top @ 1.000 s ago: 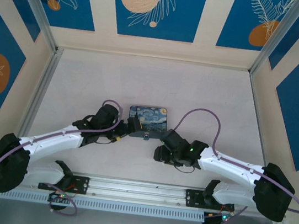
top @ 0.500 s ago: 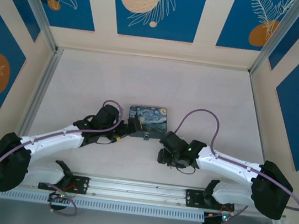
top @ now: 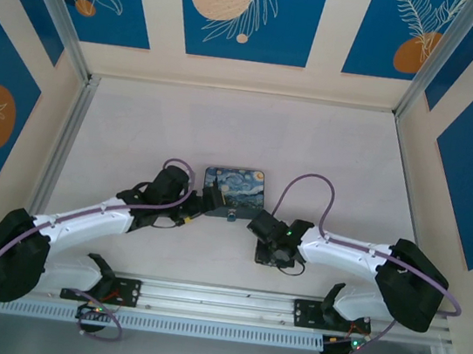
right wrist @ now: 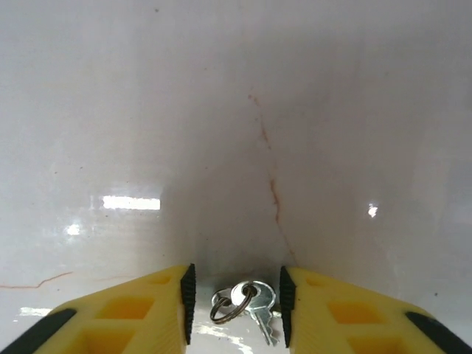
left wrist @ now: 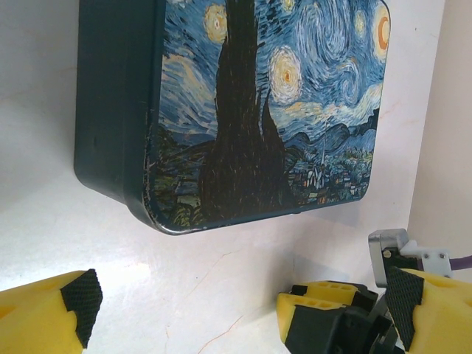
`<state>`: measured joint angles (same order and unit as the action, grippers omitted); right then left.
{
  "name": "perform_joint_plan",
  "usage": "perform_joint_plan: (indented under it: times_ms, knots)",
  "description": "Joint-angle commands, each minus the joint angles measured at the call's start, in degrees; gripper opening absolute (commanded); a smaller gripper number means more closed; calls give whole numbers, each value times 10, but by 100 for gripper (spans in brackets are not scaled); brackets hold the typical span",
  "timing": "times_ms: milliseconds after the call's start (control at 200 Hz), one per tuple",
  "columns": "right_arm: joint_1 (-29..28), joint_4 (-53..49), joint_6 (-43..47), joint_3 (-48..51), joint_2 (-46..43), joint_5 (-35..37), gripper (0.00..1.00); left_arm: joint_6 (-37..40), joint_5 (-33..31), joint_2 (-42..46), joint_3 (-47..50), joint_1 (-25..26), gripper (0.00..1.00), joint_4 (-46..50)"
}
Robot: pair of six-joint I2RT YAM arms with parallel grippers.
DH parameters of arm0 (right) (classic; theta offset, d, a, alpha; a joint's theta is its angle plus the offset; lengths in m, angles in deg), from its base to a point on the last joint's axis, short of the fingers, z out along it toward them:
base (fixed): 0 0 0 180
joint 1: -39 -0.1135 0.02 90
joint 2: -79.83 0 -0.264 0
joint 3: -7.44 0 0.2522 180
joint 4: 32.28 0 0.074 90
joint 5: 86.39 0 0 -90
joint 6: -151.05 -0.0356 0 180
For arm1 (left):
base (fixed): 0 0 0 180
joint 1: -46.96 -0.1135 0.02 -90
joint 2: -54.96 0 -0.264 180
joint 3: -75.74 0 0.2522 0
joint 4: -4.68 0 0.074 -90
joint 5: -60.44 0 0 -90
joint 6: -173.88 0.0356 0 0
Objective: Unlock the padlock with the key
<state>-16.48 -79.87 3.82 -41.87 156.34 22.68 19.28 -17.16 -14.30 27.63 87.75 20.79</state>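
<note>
Key [right wrist: 254, 304] framed by right claw [right wrist: 236, 295]

Flat on the white tabletop [right wrist: 236, 110] lies the key on its ring. The right claw is narrowed around it, slivers of gap showing, not pinching. The left claw [left wrist: 240, 306] gapes wide just beside the painted tin [left wrist: 243, 110].

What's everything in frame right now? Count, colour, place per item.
tin box: 1, blue-yellow Starry Night print, table centre
padlock: 1, dark grey, at the tin's near edge; too small for detail
key: 1 clear, silver, flat on the table
table: 1, white, faint reddish veins
wall panels: several, blue with cream and orange print, back and sides
left gripper: 1, yellow with black pads, open, beside the tin
right gripper: 1, yellow, jaws either side of the key, not yet gripping
</note>
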Motion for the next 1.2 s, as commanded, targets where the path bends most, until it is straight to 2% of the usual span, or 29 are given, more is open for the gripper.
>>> perform_joint_plan:
  times_ms: [0,90,175,615,785,1005,1195]
  knots:
    - [-1,19,-2,8,14,1,29,3,-5,-8,-18,7,100,6]
    - [-3,18,-2,8,7,-1,12,2,-6,-8,-18,7,100,6]
    - [-3,12,-3,8,-8,0,0,2,-6,-8,-18,8,100,5]
    - [18,40,-28,3,-160,-51,0,-4,1,1,-19,14,100,-2]
    - [44,76,-29,-3,-196,-89,0,-45,12,10,-8,22,100,-38]
    - [78,132,-38,-16,-201,-141,0,-153,-6,25,4,41,97,-90]
    - [80,114,-27,-24,-172,-143,0,-134,-17,28,-25,44,97,-47]
